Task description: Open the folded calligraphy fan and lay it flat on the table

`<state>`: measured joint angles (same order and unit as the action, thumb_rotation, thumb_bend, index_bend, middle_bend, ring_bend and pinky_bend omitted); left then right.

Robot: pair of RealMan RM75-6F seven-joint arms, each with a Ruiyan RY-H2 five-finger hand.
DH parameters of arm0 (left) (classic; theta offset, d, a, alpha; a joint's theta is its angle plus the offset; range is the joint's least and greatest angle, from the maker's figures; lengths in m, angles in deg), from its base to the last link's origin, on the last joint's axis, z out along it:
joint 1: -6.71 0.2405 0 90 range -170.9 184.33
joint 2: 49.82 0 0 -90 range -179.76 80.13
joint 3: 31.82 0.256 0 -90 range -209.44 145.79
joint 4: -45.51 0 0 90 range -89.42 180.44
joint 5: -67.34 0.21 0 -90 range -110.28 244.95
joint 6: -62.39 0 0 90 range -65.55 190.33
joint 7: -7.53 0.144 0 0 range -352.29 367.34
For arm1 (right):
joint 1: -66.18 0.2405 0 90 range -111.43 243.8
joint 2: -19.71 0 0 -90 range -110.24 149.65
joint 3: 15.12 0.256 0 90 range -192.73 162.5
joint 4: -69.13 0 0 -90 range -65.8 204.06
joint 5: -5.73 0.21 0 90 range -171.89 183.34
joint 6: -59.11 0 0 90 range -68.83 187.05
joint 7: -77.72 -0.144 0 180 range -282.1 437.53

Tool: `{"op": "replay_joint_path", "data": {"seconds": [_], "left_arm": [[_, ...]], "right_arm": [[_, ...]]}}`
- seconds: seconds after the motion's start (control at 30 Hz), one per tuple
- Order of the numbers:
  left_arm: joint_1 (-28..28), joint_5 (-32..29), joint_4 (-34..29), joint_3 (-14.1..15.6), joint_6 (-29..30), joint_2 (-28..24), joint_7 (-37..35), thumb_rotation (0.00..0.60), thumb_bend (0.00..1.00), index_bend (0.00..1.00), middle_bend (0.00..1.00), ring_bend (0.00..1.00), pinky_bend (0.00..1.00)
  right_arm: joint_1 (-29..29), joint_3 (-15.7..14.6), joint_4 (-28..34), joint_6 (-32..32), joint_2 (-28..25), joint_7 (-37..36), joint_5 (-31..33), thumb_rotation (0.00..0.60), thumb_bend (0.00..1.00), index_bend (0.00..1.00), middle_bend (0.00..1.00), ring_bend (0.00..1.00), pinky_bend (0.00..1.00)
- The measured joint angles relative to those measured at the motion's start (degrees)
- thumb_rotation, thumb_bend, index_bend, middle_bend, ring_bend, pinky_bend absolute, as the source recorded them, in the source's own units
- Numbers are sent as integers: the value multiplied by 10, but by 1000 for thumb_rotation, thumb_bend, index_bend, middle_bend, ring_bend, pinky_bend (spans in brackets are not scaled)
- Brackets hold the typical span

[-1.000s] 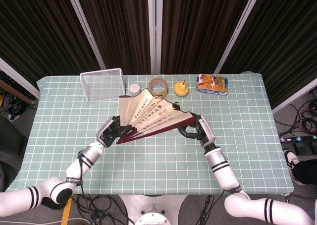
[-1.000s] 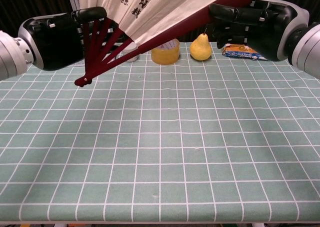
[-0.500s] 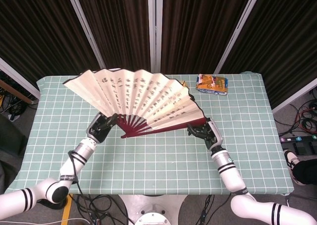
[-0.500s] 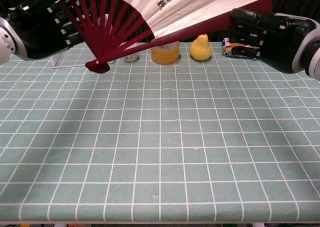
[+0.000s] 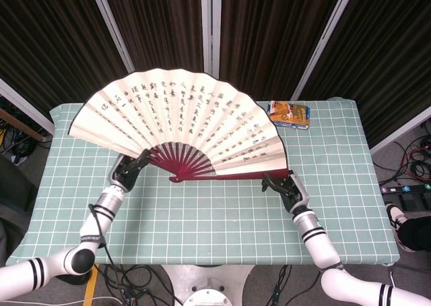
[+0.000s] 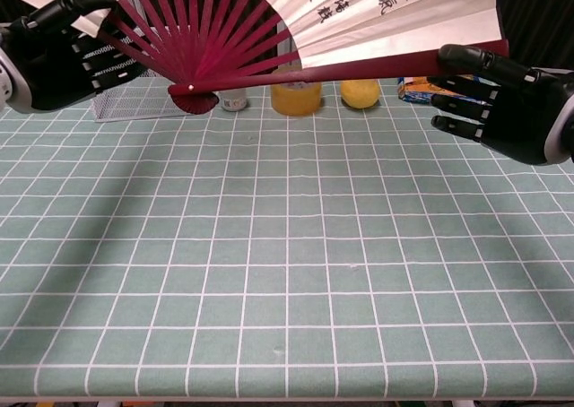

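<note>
The calligraphy fan (image 5: 182, 124) is spread wide into a near half circle, cream paper with black characters and dark red ribs. It hangs above the green checked table (image 5: 222, 218), pivot low at the centre. My left hand (image 5: 128, 171) grips the left outer rib near the pivot. My right hand (image 5: 286, 187) holds the tip of the right outer rib, thumb on top and fingers beneath. In the chest view the fan (image 6: 296, 12) spans the top, with the left hand (image 6: 54, 53) and the right hand (image 6: 502, 102) at either end of it.
Along the far edge stand a wire basket (image 6: 134, 102), a small white jar (image 6: 235, 102), a tape roll (image 6: 296, 96) and a yellow pear (image 6: 360, 93), partly hidden by the fan. A snack packet (image 5: 288, 114) lies at the back right.
The fan has spread from partly open to a wide half circle. My hands have moved apart, the left one leftward and the right one rightward and lower.
</note>
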<state>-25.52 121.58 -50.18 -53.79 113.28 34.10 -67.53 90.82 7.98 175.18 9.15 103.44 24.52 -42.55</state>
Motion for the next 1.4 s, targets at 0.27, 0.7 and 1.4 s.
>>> {"op": "replay_joint_path", "data": {"seconds": [0.27,0.7,1.4], "left_arm": [[13,-45,1,-18,11,17,86,600,406,509,477,400,439],[33,-31,12,-29,17,34,147,600,395,349,321,264,375],[55,-17,95,-49,136,92,292,600,394,235,65,17,217]], "right_arm": [[-5,5,-1,14,8,20,60,600,457,963,713,577,620],[-18,22,4,40,10,27,104,600,463,964,713,577,619],[-21,38,6,99,-21,54,184,600,469,941,689,577,610]]}}
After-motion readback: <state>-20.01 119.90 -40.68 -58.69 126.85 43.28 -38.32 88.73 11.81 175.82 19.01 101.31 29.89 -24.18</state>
